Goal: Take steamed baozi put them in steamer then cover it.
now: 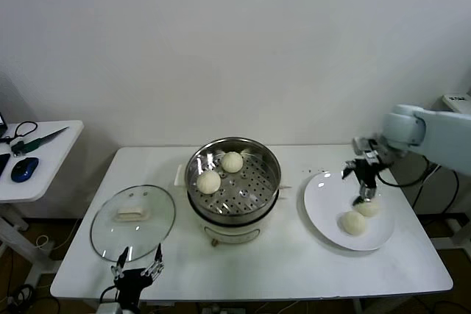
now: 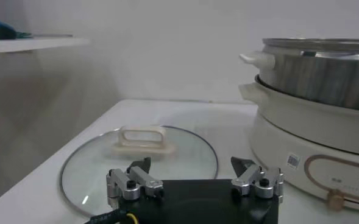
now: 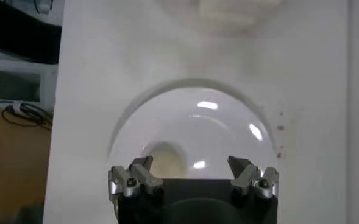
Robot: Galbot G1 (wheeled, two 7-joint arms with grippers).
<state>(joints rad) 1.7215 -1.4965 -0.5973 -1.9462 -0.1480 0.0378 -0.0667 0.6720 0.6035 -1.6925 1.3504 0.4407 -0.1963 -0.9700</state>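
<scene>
Right gripper (image 1: 365,198) lowered, open; left gripper (image 1: 137,273) parked, open

Two cream-white baozi (image 1: 221,172) in the uncovered steel steamer (image 1: 233,182), two more (image 1: 359,216) side by side to its right

Bright even light, glare on plate (image 3: 228,122), soft shadows

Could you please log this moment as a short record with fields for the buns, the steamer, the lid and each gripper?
buns in steamer: two baozi
buns on plate: two
steamer: uncovered
plate: on the robot's right of steamer
glass lid: flat on table, on the robot's left of steamer
right gripper: open, above the plate's far bun
left gripper: open, at the lid's near edge
</scene>
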